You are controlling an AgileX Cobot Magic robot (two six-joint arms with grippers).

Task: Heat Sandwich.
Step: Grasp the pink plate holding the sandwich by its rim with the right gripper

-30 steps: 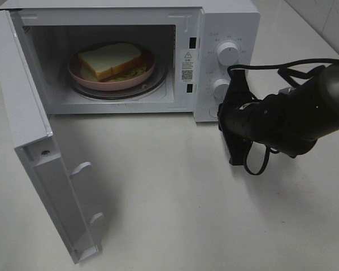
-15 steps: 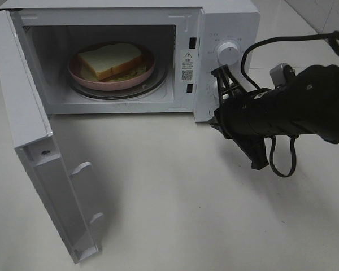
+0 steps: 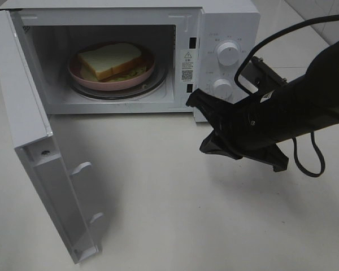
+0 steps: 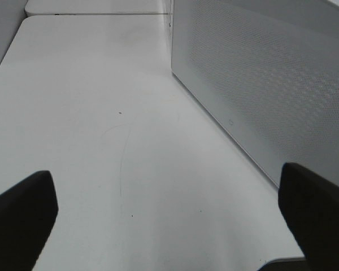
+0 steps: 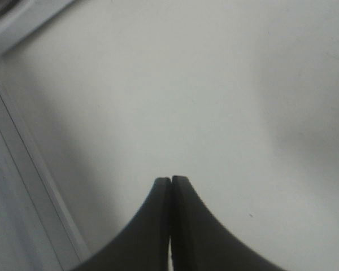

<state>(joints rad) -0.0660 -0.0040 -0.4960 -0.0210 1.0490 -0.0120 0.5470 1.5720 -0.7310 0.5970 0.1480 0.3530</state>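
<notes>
From above, my right end effector (image 3: 193,100) hangs over the bench (image 3: 175,214) before the microwave (image 3: 226,22), arm stretched in from the right; the sandwich (image 3: 110,59) lies inside on the plate (image 3: 137,79). The sticker (image 3: 186,65) on its frame is too small to read. Left wrist: my left end effector (image 4: 169,220) gapes wide, empty. Right wrist: fingers (image 5: 152,226) pressed together, gripping nothing.

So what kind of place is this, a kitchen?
Probably a kitchen-like test setup: an open white microwave, a sandwich on a pink plate inside it, and a plain white table.
</notes>
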